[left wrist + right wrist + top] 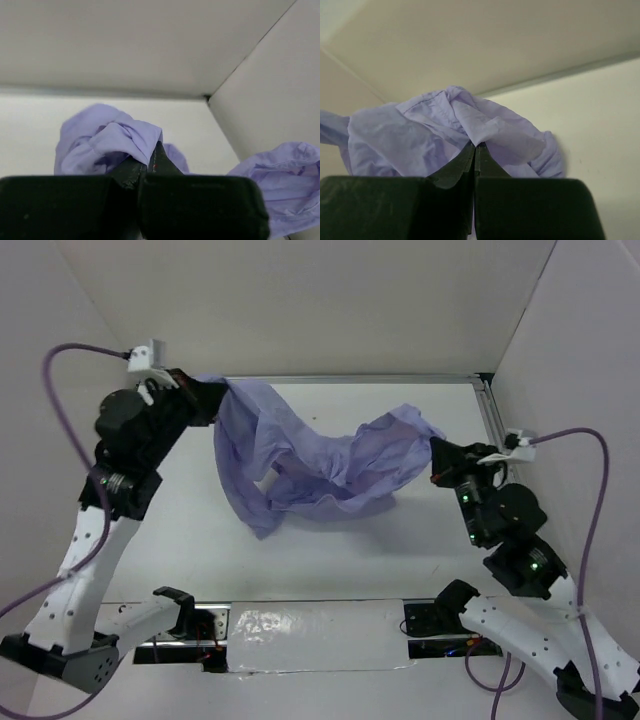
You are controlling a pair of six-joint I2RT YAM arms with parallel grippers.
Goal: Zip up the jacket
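Note:
The lavender jacket (310, 465) hangs crumpled in the air between my two grippers, sagging in the middle with a fold drooping toward the table at the left. My left gripper (222, 398) is shut on one bunched edge of the jacket at the back left; in the left wrist view the fabric (110, 142) sits pinched at the closed gripper (150, 156). My right gripper (436, 452) is shut on the other edge at the right; in the right wrist view the cloth (445, 130) is pinched at the closed gripper (475, 146). No zipper shows.
White walls enclose the table at the back and both sides. A metal rail (492, 415) runs along the right edge. A shiny taped strip (315, 632) lies at the near edge between the arm bases.

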